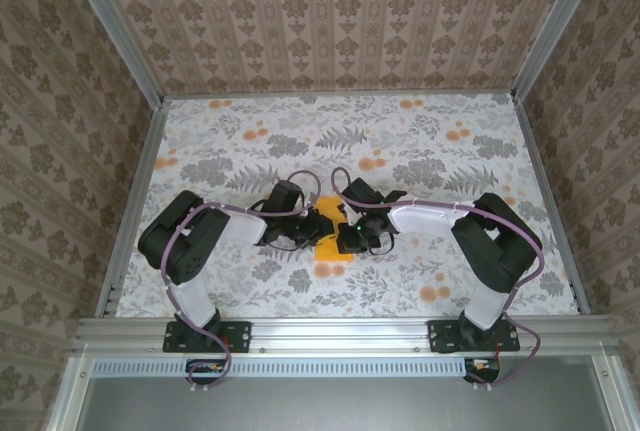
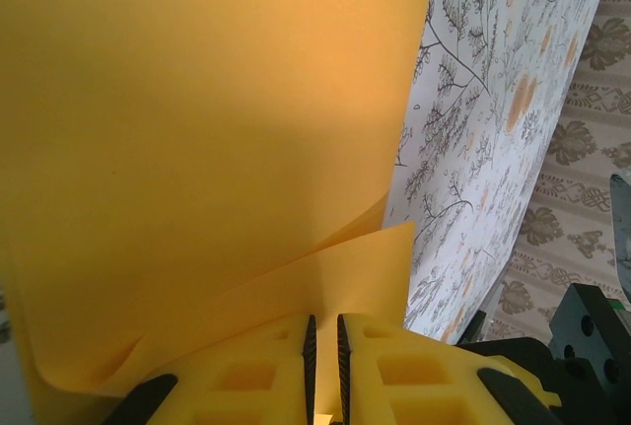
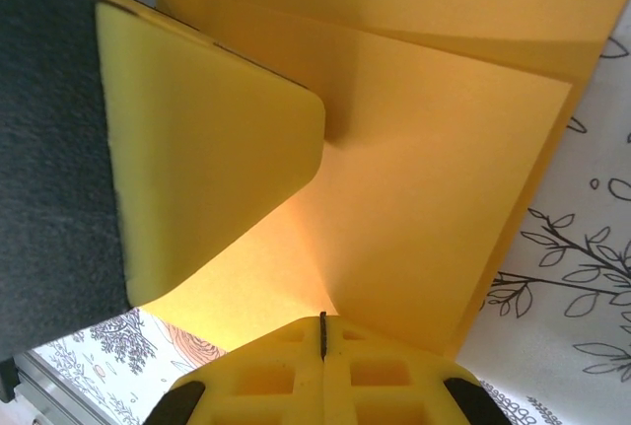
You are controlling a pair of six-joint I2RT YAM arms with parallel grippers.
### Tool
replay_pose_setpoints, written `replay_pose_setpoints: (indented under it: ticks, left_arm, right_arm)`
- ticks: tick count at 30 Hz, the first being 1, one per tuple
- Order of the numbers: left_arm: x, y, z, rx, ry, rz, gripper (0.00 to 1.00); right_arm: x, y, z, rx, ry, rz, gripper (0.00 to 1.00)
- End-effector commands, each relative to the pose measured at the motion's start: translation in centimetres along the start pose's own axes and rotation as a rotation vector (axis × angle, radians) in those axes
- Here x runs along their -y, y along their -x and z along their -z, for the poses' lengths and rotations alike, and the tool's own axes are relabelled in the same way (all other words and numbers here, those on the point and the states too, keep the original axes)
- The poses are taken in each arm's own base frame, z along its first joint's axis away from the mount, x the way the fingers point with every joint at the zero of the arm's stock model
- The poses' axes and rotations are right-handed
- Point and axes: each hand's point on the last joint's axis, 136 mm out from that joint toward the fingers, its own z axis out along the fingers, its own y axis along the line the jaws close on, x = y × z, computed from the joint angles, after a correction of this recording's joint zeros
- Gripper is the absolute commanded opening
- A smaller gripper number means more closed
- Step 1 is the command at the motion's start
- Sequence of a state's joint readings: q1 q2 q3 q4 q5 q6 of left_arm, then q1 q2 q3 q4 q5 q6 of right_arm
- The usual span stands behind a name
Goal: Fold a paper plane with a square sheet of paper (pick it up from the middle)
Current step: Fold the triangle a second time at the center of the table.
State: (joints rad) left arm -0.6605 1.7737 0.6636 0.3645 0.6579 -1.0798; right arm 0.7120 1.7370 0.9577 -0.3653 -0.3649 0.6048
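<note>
The sheet of paper (image 1: pixel 326 245) sits at the middle of the top view, a small bright orange-yellow patch caught between the two grippers and partly covered by them. It is bent rather than flat. In the left wrist view it (image 2: pixel 197 149) takes up the upper left as one broad curved layer, with a second, lower flap coming down to the fingertips. In the right wrist view two layers (image 3: pixel 424 169) meet along a straight edge near the top, and the lower one narrows to a crease at the bottom centre.

The left gripper (image 2: pixel 323 346) has its yellow jaws drawn to a narrow slit, with a pale sliver of paper showing in the gap, so we take it to be pinching the sheet. The right gripper (image 3: pixel 322 331) has its jaws pressed tight together, leaving only a thin dark line, and the paper crease runs straight into that seam. Another yellow pad (image 3: pixel 207 149) with a black back lies against the sheet at the upper left of that view.

From above, both arms reach inward from the lower corners and meet at the centre. The table (image 1: pixel 430 151) under them carries a grey leaf print with orange flowers. Patterned brown walls (image 1: pixel 330 11) close in the top and the sides.
</note>
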Motion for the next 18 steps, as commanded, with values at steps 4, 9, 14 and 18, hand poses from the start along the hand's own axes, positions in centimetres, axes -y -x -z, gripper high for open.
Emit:
replay_pose_setpoints:
  ticks: [4, 9, 14, 18]
  left_arm:
    - [-6.1, -2.0, 0.0, -0.021, 0.188, 0.118, 0.16]
    - [-6.8, -2.0, 0.1, -0.022, 0.203, 0.134, 0.16]
    - [-7.4, -2.0, 0.3, -0.016, 0.223, 0.146, 0.16]
    - [-7.7, -2.0, 0.4, -0.016, 0.238, 0.153, 0.16]
  right_arm:
    - [2.5, -2.1, -1.3, -0.066, -0.079, -0.012, 0.04]
    - [3.2, -2.8, -1.4, -0.077, -0.068, -0.023, 0.04]
    - [3.7, -3.9, -1.3, -0.09, -0.047, -0.029, 0.04]
    - [4.0, -4.6, -0.9, -0.095, -0.013, -0.03, 0.04]
